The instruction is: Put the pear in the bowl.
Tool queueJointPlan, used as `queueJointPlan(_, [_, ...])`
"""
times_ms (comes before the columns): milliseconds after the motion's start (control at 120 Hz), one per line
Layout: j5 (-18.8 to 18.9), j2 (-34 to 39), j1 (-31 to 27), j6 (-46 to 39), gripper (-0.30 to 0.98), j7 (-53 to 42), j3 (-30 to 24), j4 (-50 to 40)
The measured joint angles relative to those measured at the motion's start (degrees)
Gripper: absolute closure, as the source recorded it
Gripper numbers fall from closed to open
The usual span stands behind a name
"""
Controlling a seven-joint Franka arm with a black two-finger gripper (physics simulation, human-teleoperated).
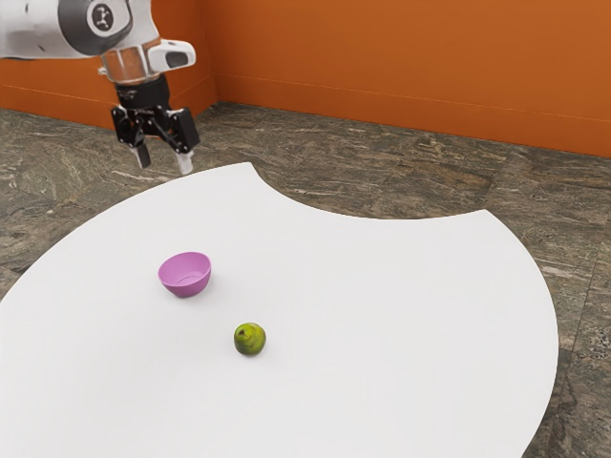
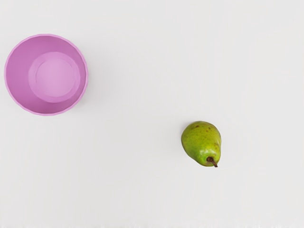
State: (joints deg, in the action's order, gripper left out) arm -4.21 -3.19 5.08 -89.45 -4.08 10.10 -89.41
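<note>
In the exterior view, the claw (image 1: 164, 159) is held up high, over the far edge of the table (image 1: 382, 315). Its two tips are spread wide apart, and nothing is gripped by them. The pear (image 1: 250, 340) can be seen on the table, near the bowl (image 1: 185, 272) but not touching it. The bowl is set upright, nearer to the claw than the pear is.

In the wrist view, the pear is seen from above, with its stem showing. The inside of the bowl can be seen too, and no pear has been put in it.

So none of the job is done. The pear must be reached, picked up, carried over and put in the bowl.
</note>
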Motion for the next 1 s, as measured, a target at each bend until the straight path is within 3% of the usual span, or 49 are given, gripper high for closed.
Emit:
queueJointPlan(92, [0.02,0.47,-0.67,-0.30,0.02,-0.24,-0.07,-1.44])
queueJointPlan(400, [0.07,4.25,-1.12,-7.00,0.02,1.81,-0.27,-21.79])
queueJointPlan(550, [0.08,-0.13,2.03,-11.01,0.02,5.92,-0.31,-22.86])
queueJointPlan(717, [0.07,-4.89,13.54,-16.75,0.02,10.67,-0.50,-22.92])
queueJointPlan(1000, [0.33,-10.45,14.00,-25.18,0.02,17.69,-0.50,-23.92])
